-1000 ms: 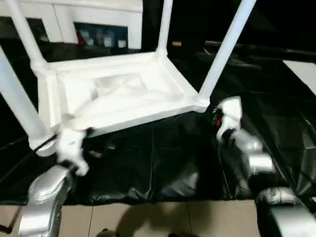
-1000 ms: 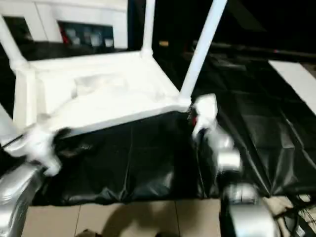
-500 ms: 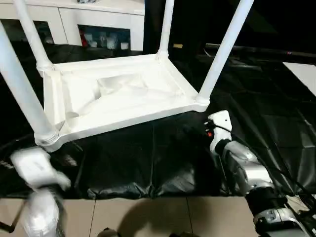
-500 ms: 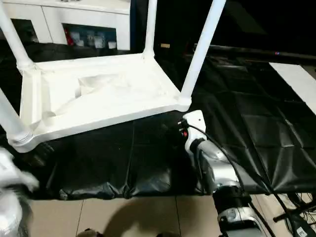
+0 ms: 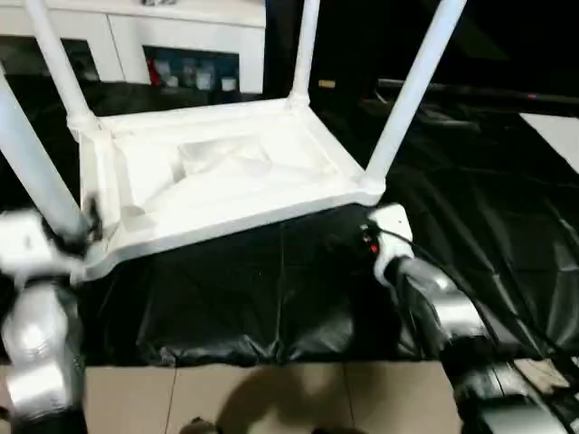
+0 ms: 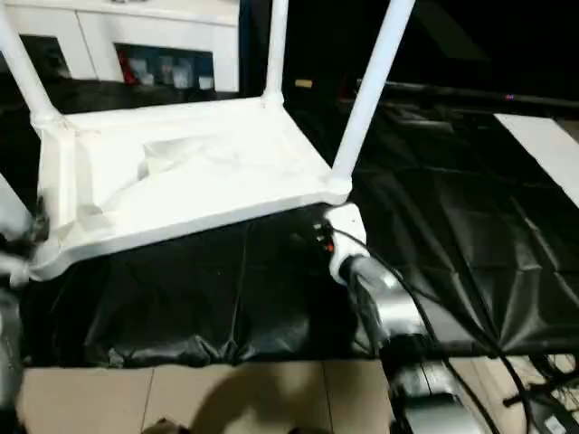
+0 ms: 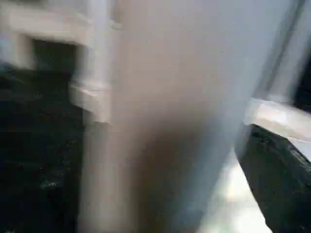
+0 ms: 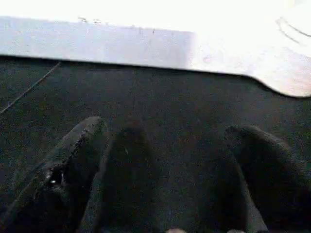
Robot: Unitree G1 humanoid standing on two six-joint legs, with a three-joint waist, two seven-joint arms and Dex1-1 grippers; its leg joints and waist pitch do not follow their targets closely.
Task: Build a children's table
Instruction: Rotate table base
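The children's table (image 5: 226, 172) lies upside down on the black sheet, its four white legs pointing up. My left gripper (image 5: 86, 231) is at the front-left leg (image 5: 32, 172), just above its corner socket. In the left wrist view that leg (image 7: 160, 116) stands very close, with one black finger (image 7: 277, 179) beside it. My right gripper (image 5: 362, 237) hovers low over the sheet just in front of the front-right corner, below the front-right leg (image 5: 412, 90). In the right wrist view its fingers (image 8: 82, 160) are spread with nothing between them, facing the table's edge (image 8: 121, 43).
The black-sheeted work table (image 5: 507, 208) stretches out to the right and behind. A white cabinet (image 5: 181, 36) stands at the back. Beige floor tiles (image 5: 271, 398) run along the front edge. A white panel (image 5: 561, 136) lies at the far right.
My left arm has risen from low at the front left up to the front-left leg. My right gripper has shifted down and left.
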